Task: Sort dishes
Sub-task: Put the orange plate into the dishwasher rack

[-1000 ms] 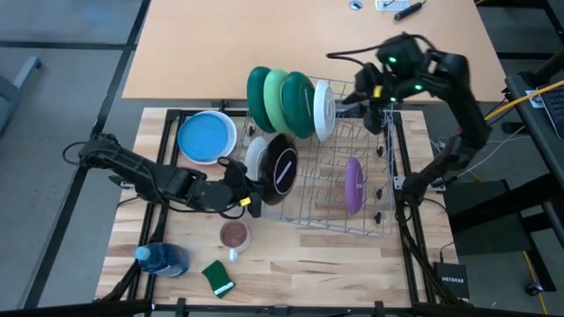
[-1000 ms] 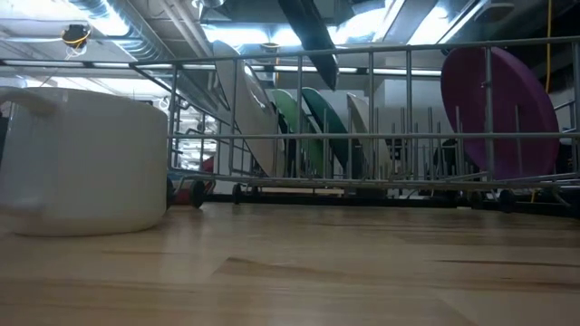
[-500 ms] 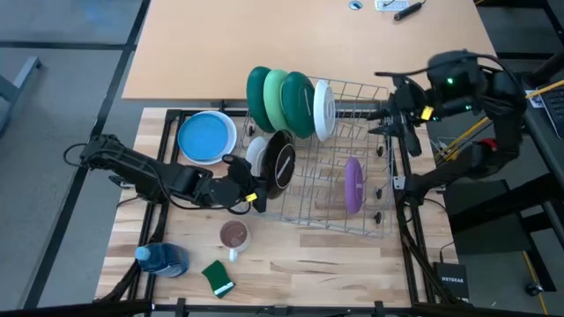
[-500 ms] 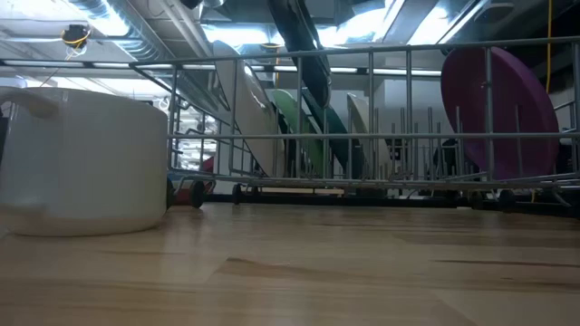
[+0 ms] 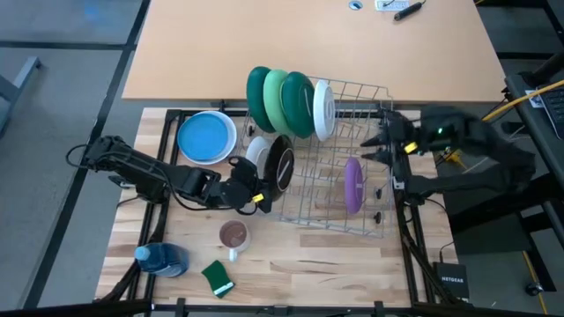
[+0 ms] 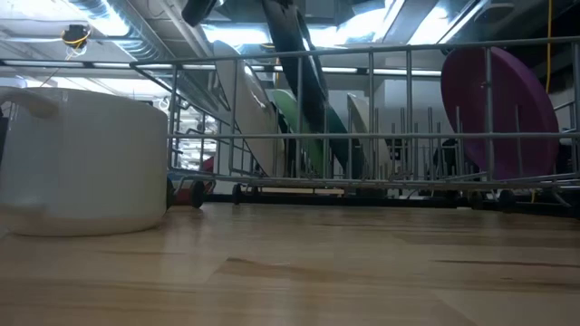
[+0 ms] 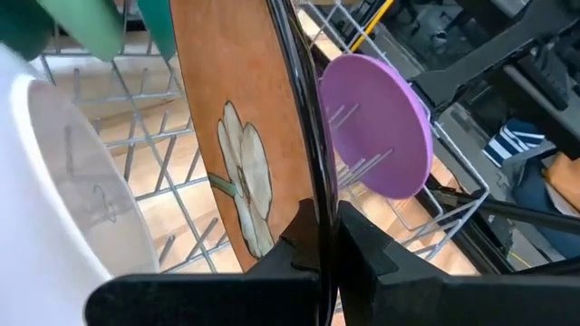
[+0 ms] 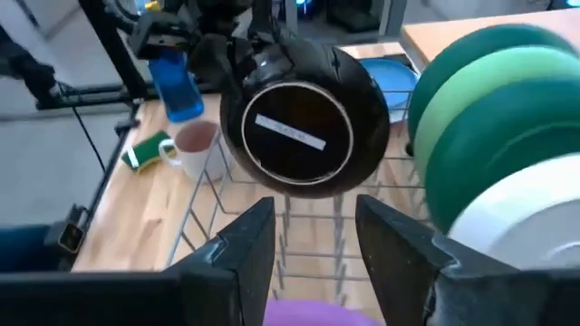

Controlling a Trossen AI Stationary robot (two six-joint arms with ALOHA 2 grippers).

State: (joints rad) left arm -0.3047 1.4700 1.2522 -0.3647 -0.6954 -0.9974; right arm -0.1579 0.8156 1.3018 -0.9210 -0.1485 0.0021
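The left pincer [image 5: 256, 195] pinches the black plate [image 5: 280, 165] at the rack's [image 5: 370, 224] left end; next, slot it in. The right pincer [image 5: 381, 145] moves down, partly spread.

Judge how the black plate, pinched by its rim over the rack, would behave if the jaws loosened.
The black plate looks stiff and glossy, so it may slip. The left gripper holds only its edge, so it could swing or tilt. Standing on edge above the rack, it would probably drop between the wires and might chip.

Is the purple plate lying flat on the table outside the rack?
No, the purple plate stands on edge inside the wire rack, toward the right gripper's side.
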